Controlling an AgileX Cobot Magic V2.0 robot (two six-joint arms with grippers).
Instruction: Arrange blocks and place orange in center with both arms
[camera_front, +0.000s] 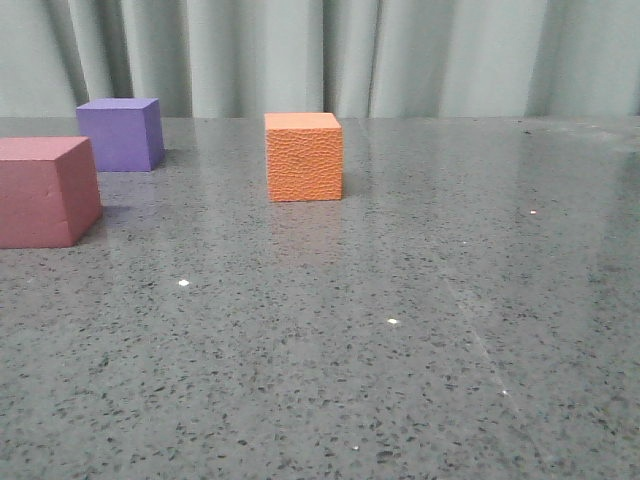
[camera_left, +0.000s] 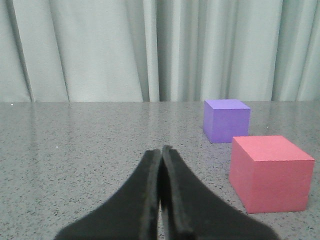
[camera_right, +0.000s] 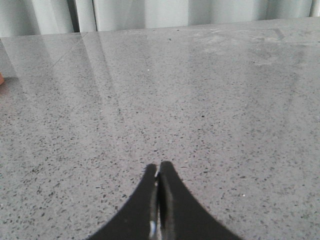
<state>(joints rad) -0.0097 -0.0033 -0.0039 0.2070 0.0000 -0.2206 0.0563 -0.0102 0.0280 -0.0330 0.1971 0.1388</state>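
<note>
In the front view the orange cube (camera_front: 304, 157) with a wrinkled surface stands mid-table. The purple cube (camera_front: 121, 134) stands at the far left and the dusty pink cube (camera_front: 44, 191) nearer at the left edge. No arm shows in the front view. In the left wrist view my left gripper (camera_left: 161, 150) is shut and empty, low over the tabletop, with the pink cube (camera_left: 270, 173) and the purple cube (camera_left: 226, 120) ahead of it to one side. In the right wrist view my right gripper (camera_right: 159, 166) is shut and empty over bare tabletop; a sliver of orange (camera_right: 1, 79) shows at the frame edge.
The grey speckled tabletop (camera_front: 400, 320) runs back to pale green curtains (camera_front: 400, 55) behind its far edge. A few small white specks (camera_front: 183, 283) lie on the surface.
</note>
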